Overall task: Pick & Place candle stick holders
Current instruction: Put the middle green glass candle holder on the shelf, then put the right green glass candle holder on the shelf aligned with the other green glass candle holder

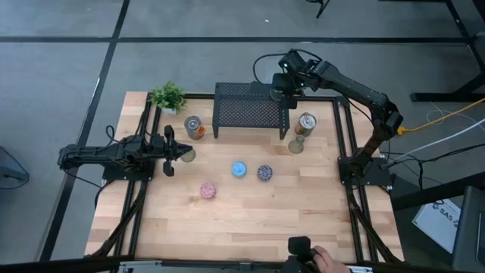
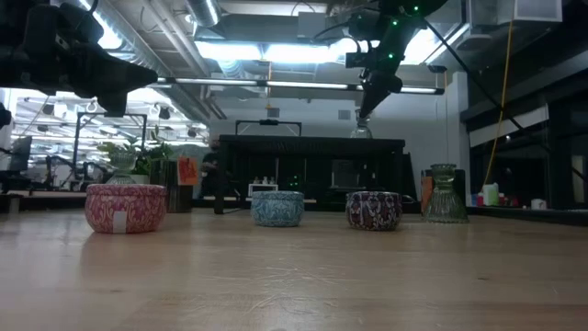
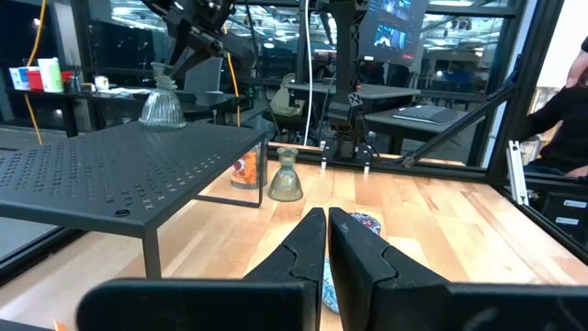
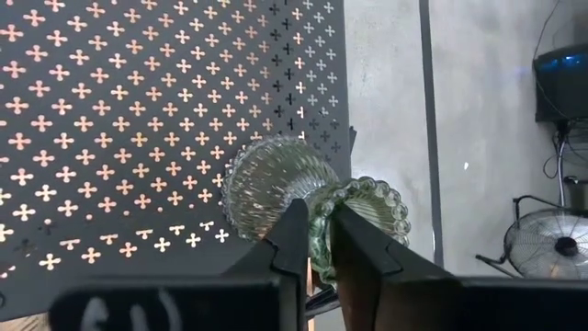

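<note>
From above, the right gripper (image 1: 286, 85) hangs over the right end of the black mesh stand (image 1: 250, 112), near its back corner, so the step in hand looks like setting a glass holder on the stand; the left gripper (image 1: 184, 152) waits in front of the stand's left end, jaws together and empty. In front of the stand lie the pink holder (image 1: 207, 191), blue holder (image 1: 239, 169) and purple holder (image 1: 264, 173), with a silver-and-orange holder (image 1: 195, 127) at its left leg and another (image 1: 306, 121) past its right leg. From counter level, the glass holder (image 2: 360, 130) stands on the stand's top under the gripper. The left wrist view shows it upright (image 3: 164, 103) close to the stand's edge. The right wrist view shows the jaws clamped on its beaded rim (image 4: 367, 207), close to the stand's corner. Next, I judge, the jaws should part and lift straight up; a sideways pull could tip it off that near edge, while above is open.
</note>
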You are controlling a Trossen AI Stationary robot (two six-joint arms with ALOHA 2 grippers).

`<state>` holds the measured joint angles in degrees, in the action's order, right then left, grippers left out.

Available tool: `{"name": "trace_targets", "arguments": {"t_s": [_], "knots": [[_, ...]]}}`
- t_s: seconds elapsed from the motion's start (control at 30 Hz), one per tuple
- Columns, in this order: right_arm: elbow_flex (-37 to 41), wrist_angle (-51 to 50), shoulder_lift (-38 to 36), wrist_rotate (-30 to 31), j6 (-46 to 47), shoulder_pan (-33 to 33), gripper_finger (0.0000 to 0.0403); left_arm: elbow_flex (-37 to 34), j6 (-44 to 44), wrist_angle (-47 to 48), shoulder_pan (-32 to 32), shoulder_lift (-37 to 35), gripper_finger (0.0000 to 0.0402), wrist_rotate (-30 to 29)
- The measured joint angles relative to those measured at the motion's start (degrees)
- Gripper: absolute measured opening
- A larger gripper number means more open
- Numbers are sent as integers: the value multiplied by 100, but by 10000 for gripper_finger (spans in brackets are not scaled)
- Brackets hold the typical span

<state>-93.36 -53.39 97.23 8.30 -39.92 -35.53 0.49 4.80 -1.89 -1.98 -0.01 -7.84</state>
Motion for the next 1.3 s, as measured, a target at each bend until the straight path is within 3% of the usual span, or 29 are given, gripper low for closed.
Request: {"name": "trace_targets", "arguments": {"t_s": [0.4, 0.5, 0.73, 0.9, 1.13, 1.3], "knots": [[0, 204, 0, 15, 4, 10, 110, -2, 0, 0, -2, 0, 13, 0], [-28, 292, -7, 292, 144, 81, 124, -1, 2, 0, -1, 0, 11, 0], [-661, -328, -187, 45, 516, 373, 150, -1, 1, 0, -1, 0, 13, -1], [-1034, -819, -435, -80, 767, 658, 156, -2, 0, -2, -2, 0, 11, 0], [-1035, -1455, -1043, -1009, 1315, 1059, 145, -1, 0, 0, -1, 0, 13, 1], [-1025, -2054, -1330, -1045, 2016, 1452, 135, 0, 0, 0, -2, 0, 10, 2]]}}
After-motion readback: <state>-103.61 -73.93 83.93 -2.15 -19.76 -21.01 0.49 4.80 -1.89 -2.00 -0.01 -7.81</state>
